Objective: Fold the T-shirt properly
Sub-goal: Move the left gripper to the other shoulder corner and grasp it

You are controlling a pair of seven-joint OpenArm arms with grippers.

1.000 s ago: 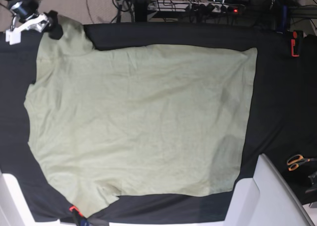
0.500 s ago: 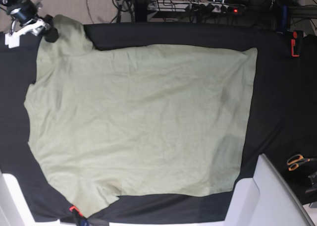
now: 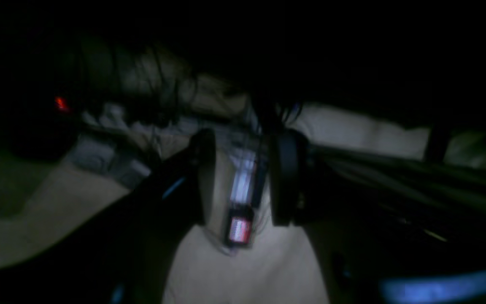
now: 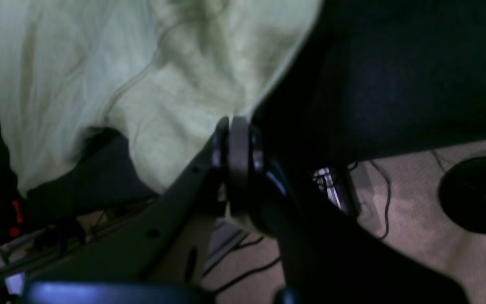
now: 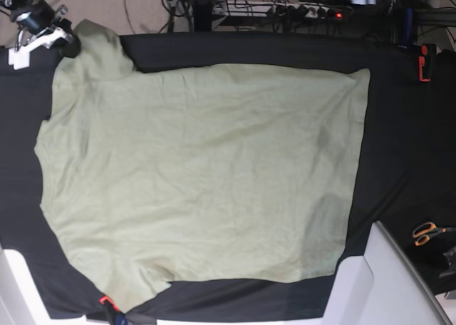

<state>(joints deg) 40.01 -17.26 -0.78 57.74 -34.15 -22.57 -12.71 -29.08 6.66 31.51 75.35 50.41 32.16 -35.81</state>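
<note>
T-shirt [image 5: 199, 175]: pale sage green, spread flat over most of black-clothed surface [image 5: 399, 161], hem toward base view's right, sleeves at left. Right gripper [image 4: 231, 126]: fingers clenched on sleeve edge at surface's far left corner. Left gripper [image 3: 243, 181]: dark, blurred wrist view; fingers parted, gap between them, nothing seen grasped. Orange-handled scissors [image 5: 427, 232] near right edge, well apart from shirt. Red clamp [image 5: 425, 63] at far right corner.
</note>
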